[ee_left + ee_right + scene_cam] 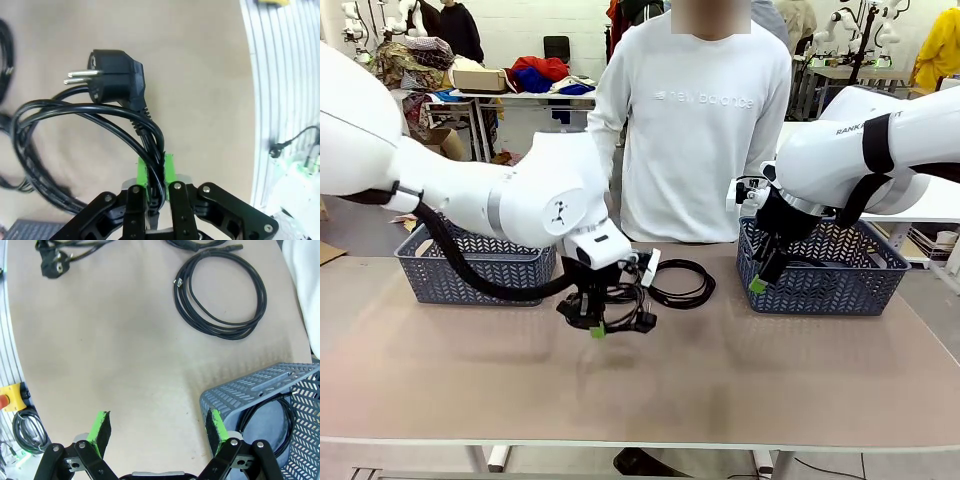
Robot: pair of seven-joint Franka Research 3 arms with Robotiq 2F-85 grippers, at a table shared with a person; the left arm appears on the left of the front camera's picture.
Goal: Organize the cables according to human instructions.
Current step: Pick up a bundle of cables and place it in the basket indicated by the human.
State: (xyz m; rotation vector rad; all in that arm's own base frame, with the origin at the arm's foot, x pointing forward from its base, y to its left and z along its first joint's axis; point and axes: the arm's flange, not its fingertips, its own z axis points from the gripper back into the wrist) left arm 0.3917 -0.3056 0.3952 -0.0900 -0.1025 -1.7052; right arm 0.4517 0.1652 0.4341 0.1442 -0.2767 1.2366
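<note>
While the left arm holds a cord, step in hand: carrying one of the cables to a basket, as it appears; the picking up looks finished and the putting down is not yet done.
Left basket [470, 272]: grey, at the far left of the table [820, 370], behind the left arm; what lies inside cannot be told.
Left gripper [597, 326] [155, 167]: fingers nearly together, pinching several strands of the held cable [625, 303] [145, 127]; its loop and plug [115, 75] hang beside the pads, near the middle of the table, seemingly just above its top.
Cable on the table [708, 285] [225, 334]: a coiled loop lying flat, just beyond the gripper with the cord, in front of the person [705, 120]; nothing touches it.
Right gripper [758, 285] [157, 427]: fingers wide apart, holding nothing, hovering at the near corner of the right basket.
Right basket [840, 285] [250, 390]: a stored cable [248, 412] lies inside.
Next move: no pointing gesture can be read from the person, so which basket is meant cannot be told. The arm would need to bring the loop over a rim, high enough that the dangling plug does not catch the wall, and then spread its fingers.
</note>
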